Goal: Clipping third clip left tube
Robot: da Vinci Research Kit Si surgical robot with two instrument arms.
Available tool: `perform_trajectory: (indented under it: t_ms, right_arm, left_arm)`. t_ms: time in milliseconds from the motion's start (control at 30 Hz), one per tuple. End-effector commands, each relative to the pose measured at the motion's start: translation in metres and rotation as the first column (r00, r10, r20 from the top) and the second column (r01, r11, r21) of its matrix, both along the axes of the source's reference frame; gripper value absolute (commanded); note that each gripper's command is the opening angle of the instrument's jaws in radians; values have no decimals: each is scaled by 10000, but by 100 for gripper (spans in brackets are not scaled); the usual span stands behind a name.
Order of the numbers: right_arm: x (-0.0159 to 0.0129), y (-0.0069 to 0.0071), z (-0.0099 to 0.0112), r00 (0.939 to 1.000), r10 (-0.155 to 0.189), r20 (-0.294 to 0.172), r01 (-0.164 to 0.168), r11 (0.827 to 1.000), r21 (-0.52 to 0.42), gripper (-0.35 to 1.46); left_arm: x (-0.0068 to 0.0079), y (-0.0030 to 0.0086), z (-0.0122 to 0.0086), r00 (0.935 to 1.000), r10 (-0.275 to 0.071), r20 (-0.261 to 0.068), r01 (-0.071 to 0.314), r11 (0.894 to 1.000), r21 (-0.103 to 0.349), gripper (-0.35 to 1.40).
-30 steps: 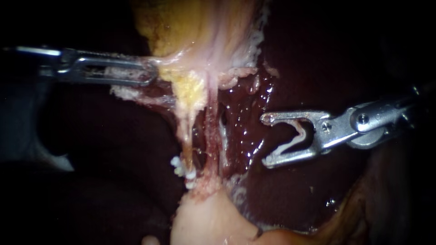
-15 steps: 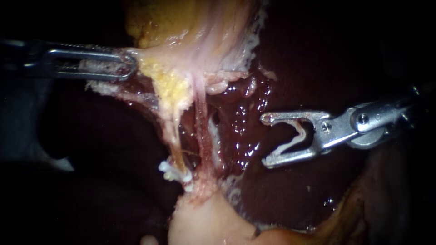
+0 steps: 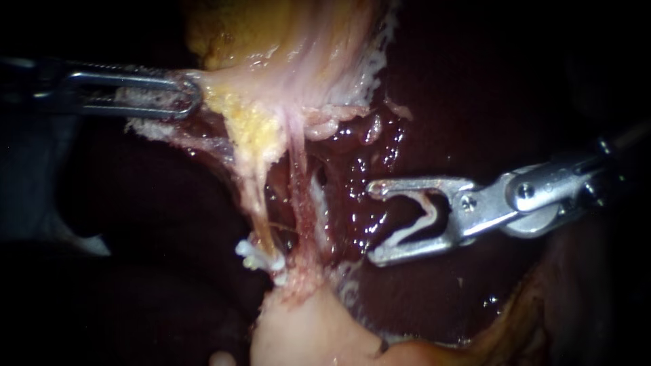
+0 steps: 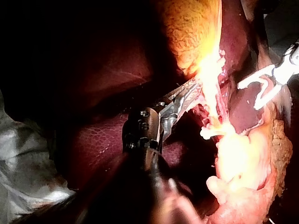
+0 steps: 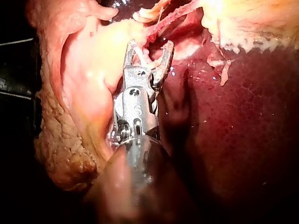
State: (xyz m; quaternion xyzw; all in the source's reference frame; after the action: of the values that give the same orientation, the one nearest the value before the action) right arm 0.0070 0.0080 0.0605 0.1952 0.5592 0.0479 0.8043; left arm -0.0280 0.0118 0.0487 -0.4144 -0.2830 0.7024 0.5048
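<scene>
L instrument (image 3: 184, 96) jaws clamped on gallbladder (image 3: 285, 41) edge. R instrument (image 3: 374, 222) jaws wide, both touching the white clip (image 3: 415, 220) between them, near right of tubes (image 3: 298, 176), apart.

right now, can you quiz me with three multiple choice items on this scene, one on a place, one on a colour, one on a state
1. Where is the right tool?
A) closed around a tube
B) short of the tubes, over the liver
C) out of view

2. What colour is the clip in its jaws?
A) blue
B) gold
C) white

3. How is the left tool?
A) shut on pale tissue
B) open, holding nothing
C) out of view

Answers:
1 B: liver shows between its jaws and the tubes.
2 C: the clip reads white against the metal.
3 A: its jaws lie together with tissue stretched from them.
</scene>
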Motion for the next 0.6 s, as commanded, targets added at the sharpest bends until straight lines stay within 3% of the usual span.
perform_trajectory:
  t_ms: [33, 300, 600]
  right_arm:
    - [6, -3, -2, 10000, 3, 0, -3, 9998, 195, 50]
    - [38, -11, -13, 9998, -188, -84, 197, 9922, 1235, 48]
    - [58, 0, 1, 9998, 68, 204, -104, 9825, 1858, 48]
  left_arm:
    - [0, -1, 0, 10000, 2, -4, -2, 10000, -3, -35]
    - [-1, -1, -1, 10000, -3, -7, 3, 10000, -2, -35]
    - [-4, -4, -4, 10000, -33, -26, 33, 10000, -2, -35]
